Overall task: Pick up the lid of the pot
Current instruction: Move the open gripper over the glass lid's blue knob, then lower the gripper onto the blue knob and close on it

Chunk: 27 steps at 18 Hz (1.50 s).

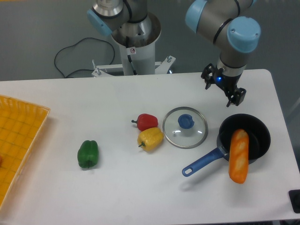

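The pot lid (185, 127) is a round glass disc with a metal rim and a blue knob, lying flat on the white table (70, 103) right of centre. My gripper (223, 87) hangs above the table up and to the right of the lid, clear of it. Its two black fingers are spread apart with nothing between them.
A black pan (255, 130) with a blue handle sits right of the lid, a bread loaf (238, 155) lying across its rim. A red pepper (147, 122) and a yellow pepper (150, 138) lie just left of the lid. A green pepper (87, 153) and an orange tray (18, 140) are farther left.
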Motion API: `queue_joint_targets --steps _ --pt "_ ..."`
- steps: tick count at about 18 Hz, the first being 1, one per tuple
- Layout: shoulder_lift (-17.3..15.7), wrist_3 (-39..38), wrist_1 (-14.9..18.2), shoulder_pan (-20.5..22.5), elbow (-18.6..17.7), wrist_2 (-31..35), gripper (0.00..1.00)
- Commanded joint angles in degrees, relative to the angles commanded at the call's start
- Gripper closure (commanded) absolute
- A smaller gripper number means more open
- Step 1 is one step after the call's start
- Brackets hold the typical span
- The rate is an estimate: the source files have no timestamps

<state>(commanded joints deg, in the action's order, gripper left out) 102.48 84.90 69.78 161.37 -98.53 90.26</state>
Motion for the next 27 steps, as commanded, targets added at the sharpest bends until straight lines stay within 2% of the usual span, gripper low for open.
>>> queue_joint_targets --steps 6,9,14,17,19,24,27 --pt "-0.35 -0.18 0.00 -0.26 -2.72 0.00 0.00" --pt "0.09 -1.22 0.00 -0.26 -2.90 0.00 0.00" --pt "1.66 -9.91 -0.09 -2.89 -2.90 0.26 0.00" --pt "3.60 -15.80 -0.17 -6.93 -1.50 0.35 0.00" --pt "4.30 -16.61 -0.35 -7.29 -1.32 0.09 0.00" --pt "5.98 -16.08 -2.63 -7.29 -1.41 -0.18 0.00" --pt "6.41 -16.00 -4.82 -6.86 -1.58 -4.03 0.00"
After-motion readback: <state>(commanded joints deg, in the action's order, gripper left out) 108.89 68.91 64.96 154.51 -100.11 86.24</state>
